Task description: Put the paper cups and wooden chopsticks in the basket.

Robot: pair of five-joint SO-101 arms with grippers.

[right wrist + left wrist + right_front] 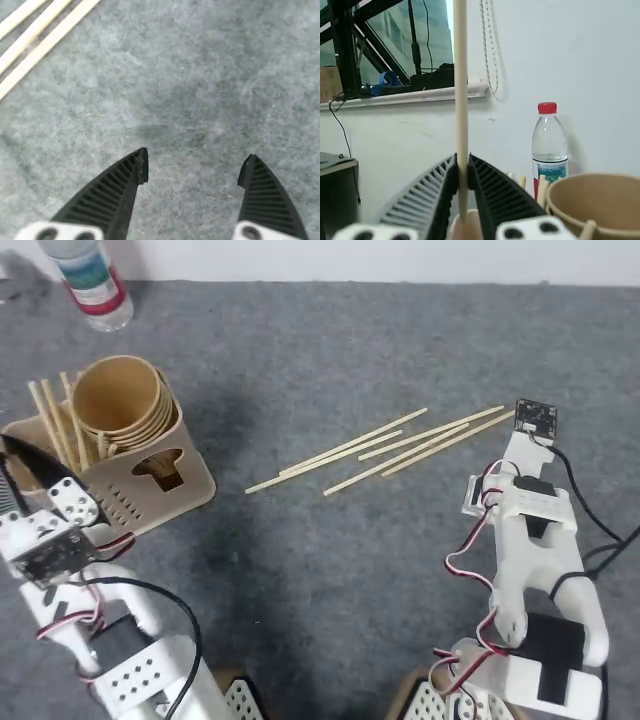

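Jaws of our left gripper [462, 175] clamp one upright chopstick [460, 75]; our right gripper [194, 167] we see spread wide, empty, above grey carpet [210, 75].

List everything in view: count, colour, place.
basket: one, tan, left side of the table
cups: nested stack, count unclear, brown, in the basket
basket chopsticks: several, pale wood, standing in the basket beside the cups
loose chopsticks: about five, pale wood, lying mid-table between the basket and the right arm
held chopstick: one, pale wood, upright in the left gripper
bottle: one, clear with a red cap, far left edge of the table
cloth: one, grey, covering the table
left gripper: one, black fingers, shut on the held chopstick, by the basket
right gripper: one, black fingers, open, above bare cloth near the loose chopsticks
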